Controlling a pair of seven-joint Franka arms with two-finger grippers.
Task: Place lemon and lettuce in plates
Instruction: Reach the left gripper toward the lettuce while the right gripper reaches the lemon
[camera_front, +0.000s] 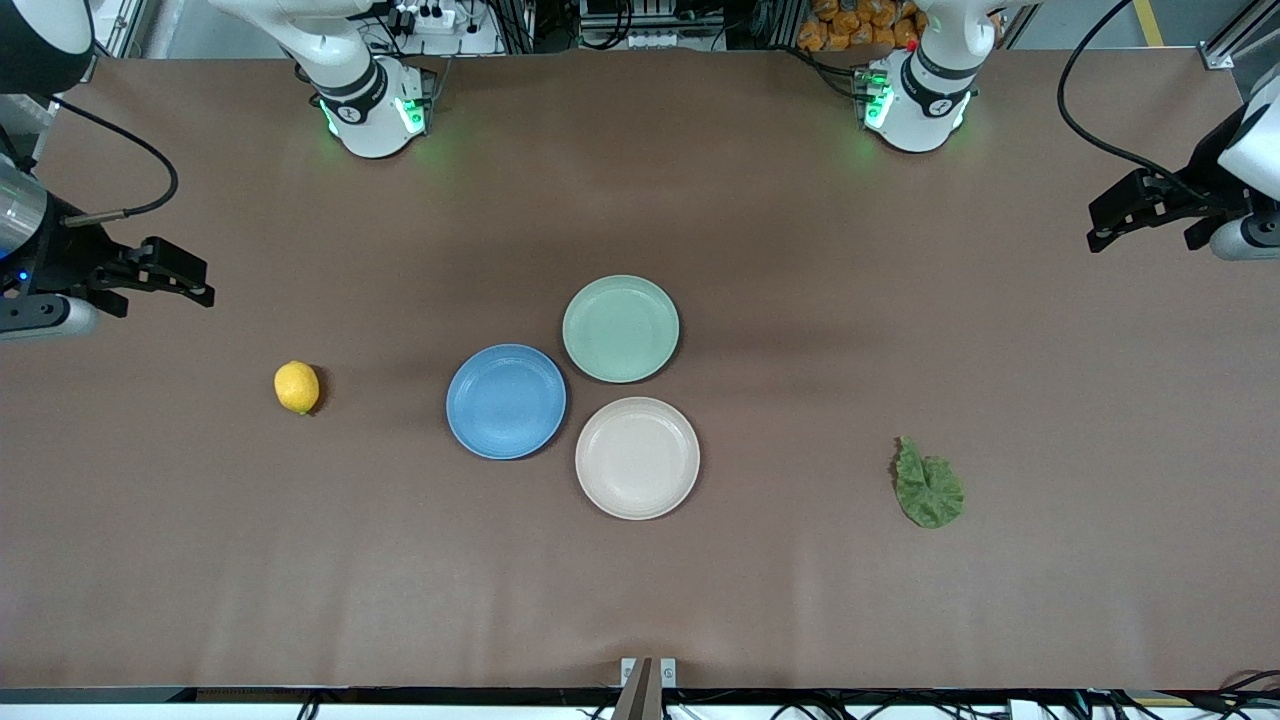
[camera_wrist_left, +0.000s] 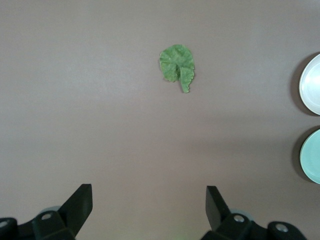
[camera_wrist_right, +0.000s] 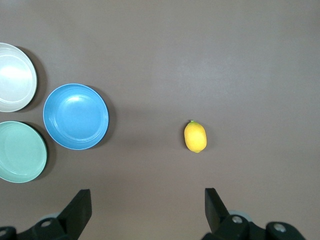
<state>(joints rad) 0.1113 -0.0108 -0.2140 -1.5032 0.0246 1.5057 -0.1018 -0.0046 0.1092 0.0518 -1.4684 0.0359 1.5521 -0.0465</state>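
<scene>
The lemon (camera_front: 297, 387) lies on the brown table toward the right arm's end; it also shows in the right wrist view (camera_wrist_right: 195, 136). The lettuce (camera_front: 928, 486) lies flat toward the left arm's end, and shows in the left wrist view (camera_wrist_left: 178, 65). The blue plate (camera_front: 506, 401) and the beige plate (camera_front: 637, 457) sit empty at the table's middle. My right gripper (camera_front: 190, 285) is open and empty, high over bare table at the right arm's end. My left gripper (camera_front: 1110, 226) is open and empty, high over bare table at the left arm's end.
A mint-green plate (camera_front: 620, 328) sits empty, close to the blue and beige plates, farther from the front camera than both. The brown table (camera_front: 800, 600) stretches bare around the plates, lemon and lettuce.
</scene>
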